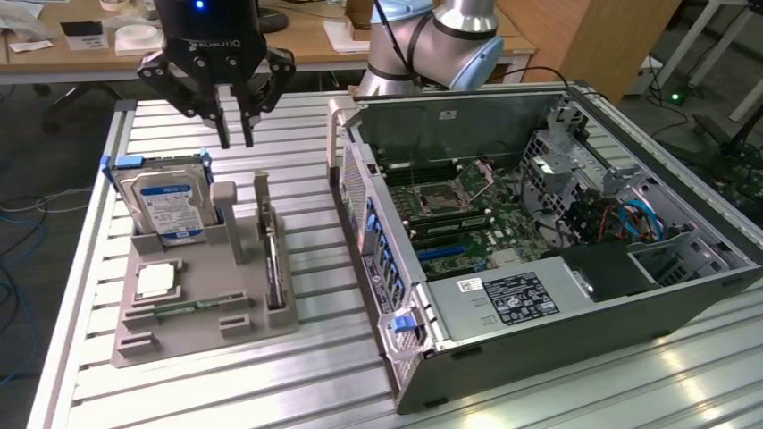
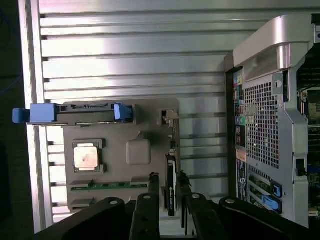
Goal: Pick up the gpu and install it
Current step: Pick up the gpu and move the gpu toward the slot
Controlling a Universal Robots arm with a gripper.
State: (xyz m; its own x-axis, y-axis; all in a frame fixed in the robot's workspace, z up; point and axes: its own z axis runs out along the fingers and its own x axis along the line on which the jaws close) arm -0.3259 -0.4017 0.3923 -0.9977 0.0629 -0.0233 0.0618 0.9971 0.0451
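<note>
quick pose rundown: gripper is up in the air on the exterior view's left, pointing straight down, no tilt afaict. Both fingers hang parallel w/ a narrow gap btw the tips, so the jaws are cracked apart, nowhere near wide, and nothing's pinched in there. Linkage bars splay out either side of the black body. Black wrist sits right above it w/ a small blue light on. Rest of the arm, silver w/ light-blue joint caps, is further back near the exterior view's middle. On the wrist cam the two fingertips poke fwd side by side w/ the gap showing, dark knuckles fanned out behind.
</note>
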